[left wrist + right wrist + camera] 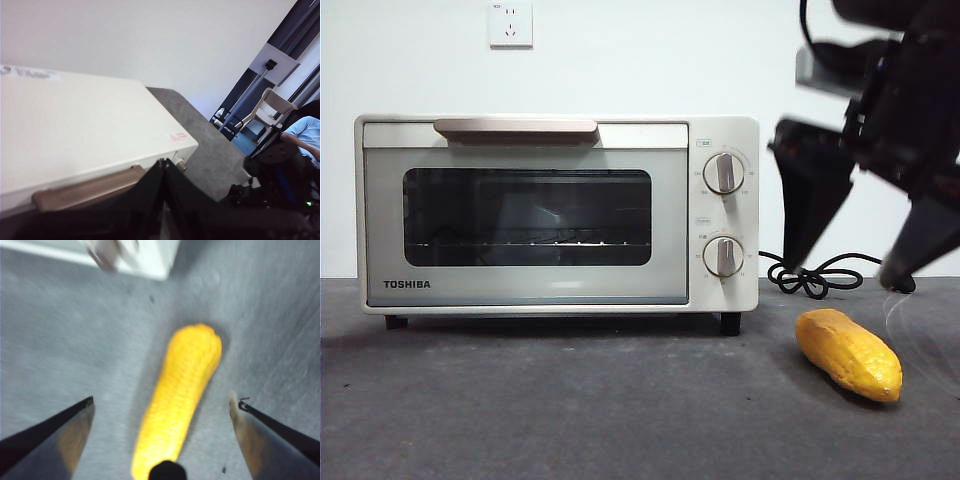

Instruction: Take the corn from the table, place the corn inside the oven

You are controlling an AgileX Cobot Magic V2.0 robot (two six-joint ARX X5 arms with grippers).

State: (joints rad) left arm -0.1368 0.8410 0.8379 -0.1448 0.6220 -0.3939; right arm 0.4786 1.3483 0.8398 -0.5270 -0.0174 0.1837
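The corn (848, 352) lies on the table (570, 410) to the right of the oven (555, 215) and a little in front of it. The oven's dark glass door is closed. My right gripper (845, 272) hangs open just above the corn, one jaw on each side, not touching it. In the right wrist view the corn (182, 390) runs lengthwise between the spread jaws of that gripper (161, 399). My left gripper (163, 166) is shut on nothing, in front of the oven and higher than its cream top (75, 130), near the handle (85, 189).
A coiled black cord (817, 276) lies behind the corn beside the oven's right wall. A wall socket (510, 24) sits above the oven. Past the table's edge are a chair (272, 107) and a seated person (304, 131).
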